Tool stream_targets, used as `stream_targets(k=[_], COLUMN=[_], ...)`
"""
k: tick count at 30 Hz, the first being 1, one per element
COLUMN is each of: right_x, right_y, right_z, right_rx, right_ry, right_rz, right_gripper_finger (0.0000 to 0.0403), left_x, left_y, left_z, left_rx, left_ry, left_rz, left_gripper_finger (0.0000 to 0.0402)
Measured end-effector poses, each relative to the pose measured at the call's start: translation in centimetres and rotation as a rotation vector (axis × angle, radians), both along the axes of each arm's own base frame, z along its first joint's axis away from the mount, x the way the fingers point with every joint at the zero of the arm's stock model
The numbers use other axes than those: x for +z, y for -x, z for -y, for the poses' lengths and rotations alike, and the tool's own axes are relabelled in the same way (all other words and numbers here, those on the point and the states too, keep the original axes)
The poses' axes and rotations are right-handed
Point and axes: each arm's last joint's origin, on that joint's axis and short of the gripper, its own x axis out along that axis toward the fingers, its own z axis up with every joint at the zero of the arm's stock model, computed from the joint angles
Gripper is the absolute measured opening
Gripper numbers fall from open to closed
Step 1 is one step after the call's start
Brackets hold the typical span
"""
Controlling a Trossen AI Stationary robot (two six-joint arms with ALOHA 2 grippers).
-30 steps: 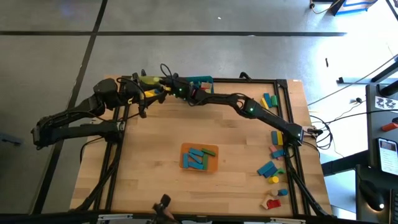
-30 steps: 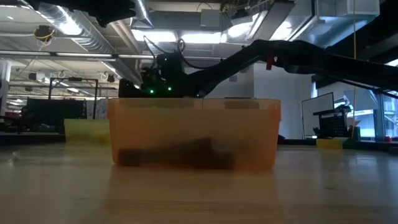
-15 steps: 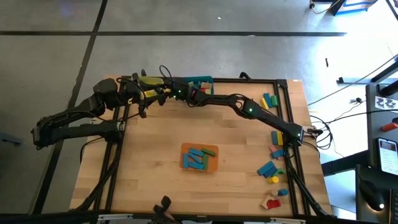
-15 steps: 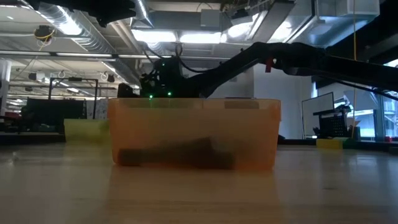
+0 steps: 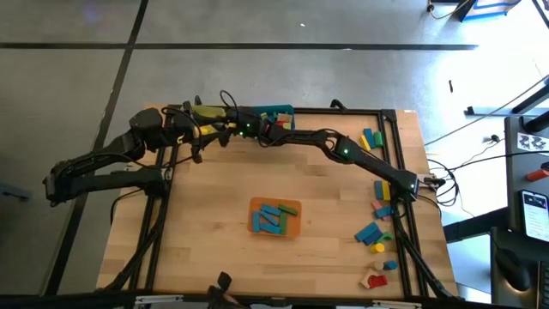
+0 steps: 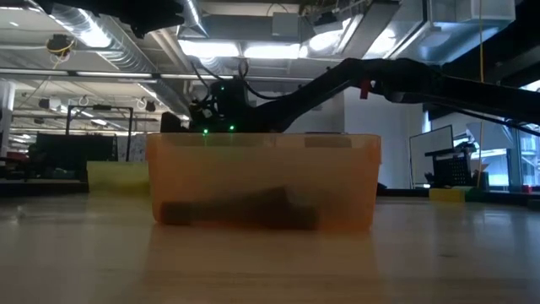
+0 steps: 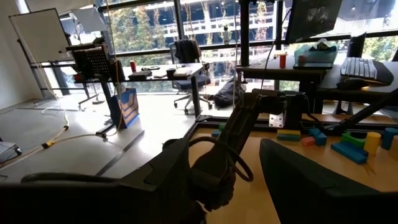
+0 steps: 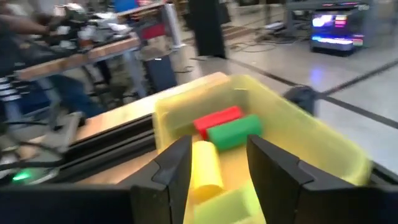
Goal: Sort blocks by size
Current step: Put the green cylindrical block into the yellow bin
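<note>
Nothing sits between the fingers of the right pincer point(image 8: 212, 167), just over the yellow bin point(image 8: 311, 140).

The right pincer is part open and empty above the yellow bin at the far edge of the tabletop point(image 5: 214, 232); a red block point(image 8: 217, 119) and a green block point(image 8: 233, 132) lie inside this bin. More blocks point(image 5: 377, 232) lie along the right edge of the tabletop, and some are in the orange bin point(image 5: 275, 217) in the middle. The left pincer point(image 5: 204, 130) hangs near the yellow bin, its fingers apart and holding nothing.
</note>
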Motion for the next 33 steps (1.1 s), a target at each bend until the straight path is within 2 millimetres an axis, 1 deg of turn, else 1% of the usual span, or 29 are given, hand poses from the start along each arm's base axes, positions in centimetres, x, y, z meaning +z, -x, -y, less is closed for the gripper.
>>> stream_targets(k=[3, 5, 7, 11, 12, 13, 17, 22, 26, 29, 31, 33], right_x=[0.7, 2.0, 4.0, 9.7, 11.0, 11.9, 15.1, 20.1, 22.5, 24.5, 25.3, 25.7], right_y=[0.0, 0.2, 0.4, 1.8, 2.4, 2.8, 5.2, 9.0, 11.8, 13.9, 15.0, 16.1], right_z=[-0.2, -0.2, -0.3, -0.8, -1.0, -1.2, -2.6, -4.4, -5.5, -6.3, -6.9, -7.3], right_rx=[0.051, 0.052, 0.056, 0.062, 0.067, 0.07, 0.071, 0.04, 0.034, 0.029, 0.027, 0.019], right_ry=[-0.003, -0.005, 0.021, 0.119, 0.135, 0.15, 0.18, 0.201, 0.176, 0.143, 0.112, 0.073], right_rz=[0.005, -0.003, -0.017, -0.094, -0.14, -0.182, -0.385, -0.547, -0.645, -0.676, -0.703, -0.75], right_gripper_finger=[0.0152, 0.0152, 0.0152, 0.0152, 0.0152, 0.0152, 0.0152, 0.0152, 0.0152, 0.0152, 0.0152, 0.0152], left_x=[0.0, 0.0, 0.0, 0.0, 0.0, -0.1, -0.1, 0.0, 0.0, 0.1, 0.1, 0.1], left_y=[0.0, 0.0, 0.0, 0.0, 0.0, 0.0, 0.0, 0.0, 0.0, 0.0, 0.0, 0.0], left_z=[0.0, 0.0, 0.0, 0.0, 0.0, 0.0, 0.0, 0.1, 0.1, 0.1, 0.1, 0.1], left_rx=[0.0, 0.0, 0.0, 0.0, 0.0, 0.0, 0.0, -0.004, -0.004, -0.004, -0.004, -0.004], left_ry=[0.001, 0.001, 0.002, 0.002, 0.003, 0.004, 0.005, 0.006, 0.006, 0.01, 0.011, 0.01], left_rz=[-0.001, -0.002, -0.002, -0.003, -0.004, -0.006, -0.004, 0.004, 0.007, 0.012, 0.012, 0.012], left_gripper_finger=[0.0182, 0.0182, 0.0182, 0.0182, 0.0182, 0.0182, 0.0182, 0.0182, 0.0182, 0.0182, 0.0182, 0.0182])
